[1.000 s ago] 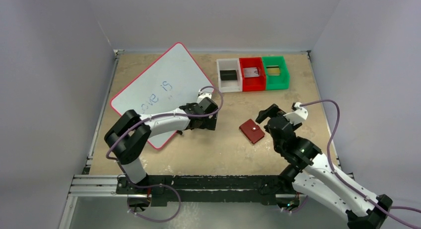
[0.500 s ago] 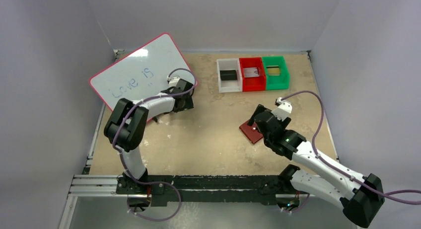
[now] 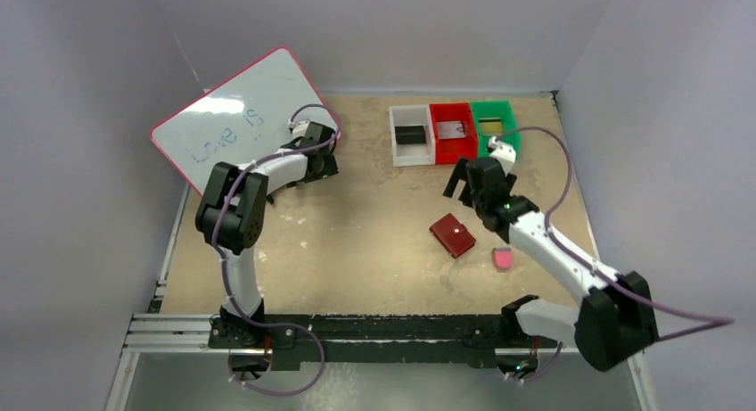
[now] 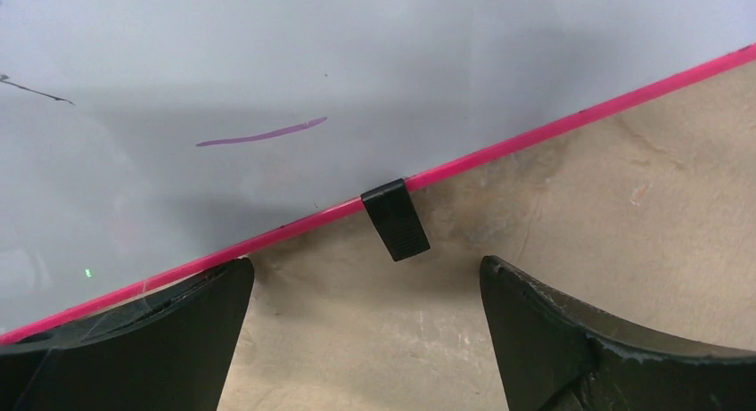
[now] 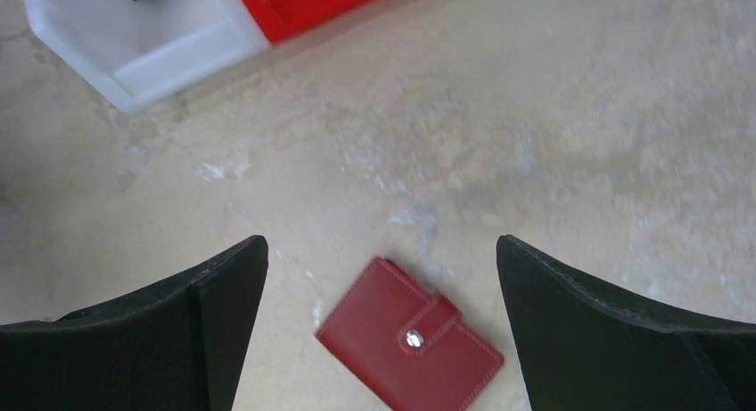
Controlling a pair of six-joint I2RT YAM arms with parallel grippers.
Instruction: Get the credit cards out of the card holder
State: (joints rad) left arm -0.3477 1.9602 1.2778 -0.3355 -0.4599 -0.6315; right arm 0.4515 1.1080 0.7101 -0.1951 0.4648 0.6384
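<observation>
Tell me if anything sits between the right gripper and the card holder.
Nothing visible does. The open right gripper hovers over bare table just beyond the closed card holder. The pink block lies on the holder's other side.

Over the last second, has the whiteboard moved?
Yes. The whiteboard has slid left and toward the far wall, widening its gap from the white bin, which has stayed put.
</observation>
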